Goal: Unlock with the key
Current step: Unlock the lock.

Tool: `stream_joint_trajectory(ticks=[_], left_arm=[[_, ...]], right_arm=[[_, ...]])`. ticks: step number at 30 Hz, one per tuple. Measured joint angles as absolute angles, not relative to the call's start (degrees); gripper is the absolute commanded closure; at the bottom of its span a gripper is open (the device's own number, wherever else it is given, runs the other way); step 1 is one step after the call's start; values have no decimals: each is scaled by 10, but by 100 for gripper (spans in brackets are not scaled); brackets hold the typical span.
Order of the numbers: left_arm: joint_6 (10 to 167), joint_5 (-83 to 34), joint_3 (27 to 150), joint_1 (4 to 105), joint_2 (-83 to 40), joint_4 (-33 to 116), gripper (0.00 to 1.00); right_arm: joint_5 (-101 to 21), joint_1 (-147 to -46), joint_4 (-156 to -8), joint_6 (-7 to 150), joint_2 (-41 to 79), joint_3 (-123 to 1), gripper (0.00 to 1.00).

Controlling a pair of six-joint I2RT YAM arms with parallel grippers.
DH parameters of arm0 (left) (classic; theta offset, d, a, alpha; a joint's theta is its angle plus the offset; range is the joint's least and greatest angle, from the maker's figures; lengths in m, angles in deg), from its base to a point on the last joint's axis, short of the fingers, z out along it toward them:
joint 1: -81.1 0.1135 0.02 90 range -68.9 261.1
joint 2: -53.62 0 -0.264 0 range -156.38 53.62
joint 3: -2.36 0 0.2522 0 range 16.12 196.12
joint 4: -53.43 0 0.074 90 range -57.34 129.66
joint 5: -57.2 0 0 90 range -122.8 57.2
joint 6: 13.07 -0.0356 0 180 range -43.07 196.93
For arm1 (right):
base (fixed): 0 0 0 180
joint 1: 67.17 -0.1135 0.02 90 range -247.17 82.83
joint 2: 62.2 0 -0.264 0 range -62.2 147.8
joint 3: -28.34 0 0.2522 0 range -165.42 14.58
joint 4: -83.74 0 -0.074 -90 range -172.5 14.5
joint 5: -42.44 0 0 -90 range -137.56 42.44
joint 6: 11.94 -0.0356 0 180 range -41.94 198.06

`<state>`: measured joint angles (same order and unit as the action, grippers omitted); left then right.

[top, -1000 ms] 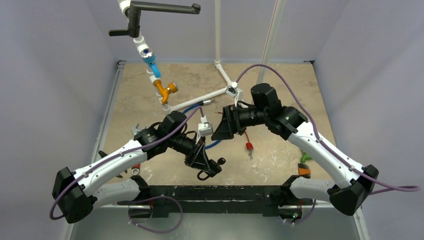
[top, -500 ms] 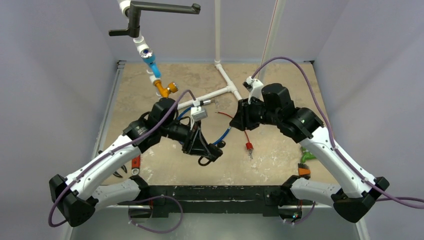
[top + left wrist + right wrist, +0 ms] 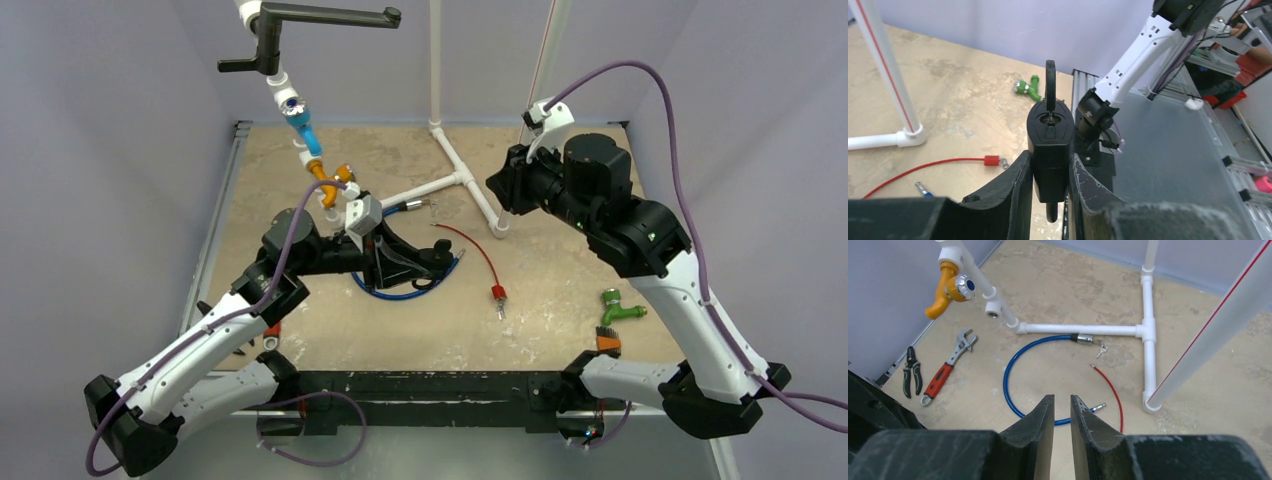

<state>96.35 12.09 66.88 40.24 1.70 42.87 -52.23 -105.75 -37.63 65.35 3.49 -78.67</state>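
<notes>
My left gripper (image 3: pixel 1049 159) is shut on a black padlock (image 3: pixel 1049 140), its body clamped between both fingers. A black key (image 3: pixel 1050 82) stands in the keyhole on the padlock's top face. From above, the left gripper (image 3: pixel 428 262) sits over a blue cable loop (image 3: pixel 398 293) at mid table. My right gripper (image 3: pixel 1062 397) hangs high at the back right (image 3: pixel 500 188). Its jaws stand a narrow gap apart with nothing between them, well away from the padlock. Below it lie the blue cable loop (image 3: pixel 1013 375) and a small bunch of keys (image 3: pixel 1101 350).
A white pipe frame (image 3: pixel 445 184) crosses the back of the table and carries an orange tap (image 3: pixel 330 178). A red cable (image 3: pixel 470 245) ends in a red tag (image 3: pixel 496 293). A green tap (image 3: pixel 620 308) lies right. A wrench (image 3: pixel 945 372) and pliers (image 3: pixel 913 372) lie left.
My right gripper drew away from the padlock, rising toward the back right, and its jaws narrowed. My left gripper carried the padlock up and toward the back.
</notes>
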Motion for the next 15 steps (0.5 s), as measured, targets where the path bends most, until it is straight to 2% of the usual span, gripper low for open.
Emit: stream_joint_trajectory(ticks=[7,15], left_arm=[[954,89,640,442,57,513,100],[1033,86,746,516,111,604,100]], right_arm=[[-492,-1058,-419,662,41,-759,81],[-411,-1058,-505,640,33,-702,80]])
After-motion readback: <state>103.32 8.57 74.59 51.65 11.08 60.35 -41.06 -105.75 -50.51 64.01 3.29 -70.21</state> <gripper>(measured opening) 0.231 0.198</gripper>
